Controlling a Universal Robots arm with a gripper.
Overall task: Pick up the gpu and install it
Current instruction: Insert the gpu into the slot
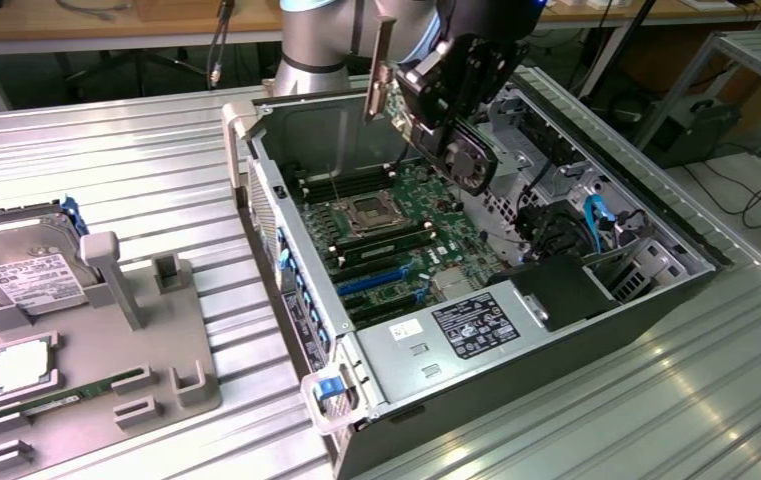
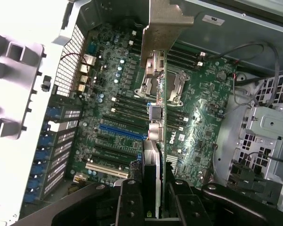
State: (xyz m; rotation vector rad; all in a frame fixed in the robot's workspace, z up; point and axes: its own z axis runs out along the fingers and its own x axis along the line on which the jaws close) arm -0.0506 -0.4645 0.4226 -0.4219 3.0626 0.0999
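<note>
Gripper [image 2: 153, 200] clamped on gpu [image 1: 466, 158] above open case [image 1: 255, 150] | exterior view: blue slot [image 1: 377, 283] at card's 7 o'clock | best kept vertical, edge parallel to slot.

Ribbed metal table [image 1: 113, 170]. Directly on it: open computer case [image 1: 527, 390], lying on its side at the exterior view's right; grey parts tray [image 1: 100, 340] at its left, just apart.

My gripper [image 2: 153, 195] clamps the gpu [image 2: 152, 162] edge-on above the motherboard [image 2: 203, 108]. Taking its metal bracket [image 2: 167, 28] as twelve o'clock, I see the processor socket [image 2: 162, 87] at twelve and the blue slot [image 2: 122, 131] at eleven.
</note>
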